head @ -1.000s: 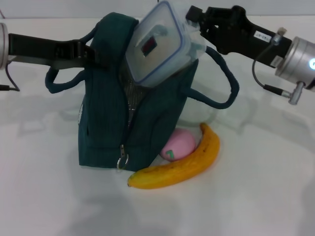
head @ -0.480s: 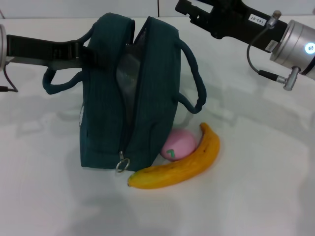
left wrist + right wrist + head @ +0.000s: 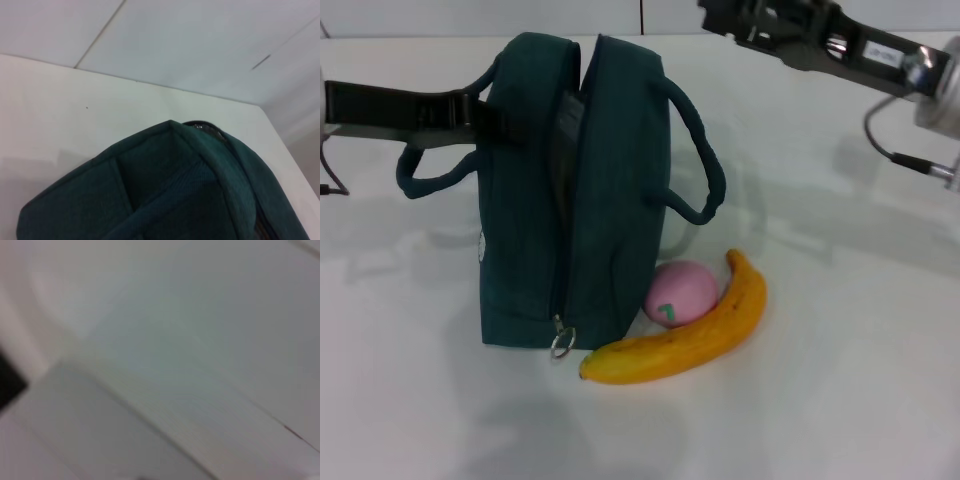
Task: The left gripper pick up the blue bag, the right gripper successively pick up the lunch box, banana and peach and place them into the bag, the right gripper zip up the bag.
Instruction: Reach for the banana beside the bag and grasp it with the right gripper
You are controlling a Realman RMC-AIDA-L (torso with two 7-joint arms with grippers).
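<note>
The blue bag [image 3: 610, 180] stands upright on the white table, its top unzipped and gaping a little. My left gripper [image 3: 492, 112] is shut on the bag's upper left side, by the handle. The bag's top also shows in the left wrist view [image 3: 165, 200]. The lunch box is out of sight. The pink peach [image 3: 678, 292] and the banana [image 3: 705, 335] lie on the table against the bag's right foot. My right gripper [image 3: 725, 18] is open and empty, high up and to the right of the bag's top.
The bag's zipper pull ring [image 3: 561, 345] hangs at its lower front edge. A loose handle loop [image 3: 705, 170] sticks out on the bag's right side. The white table [image 3: 840, 330] extends bare to the right and front.
The lunch box left my right gripper and dropped out of sight into the bag. The right gripper then rose and drew back to the right. The bag's sides closed together.
</note>
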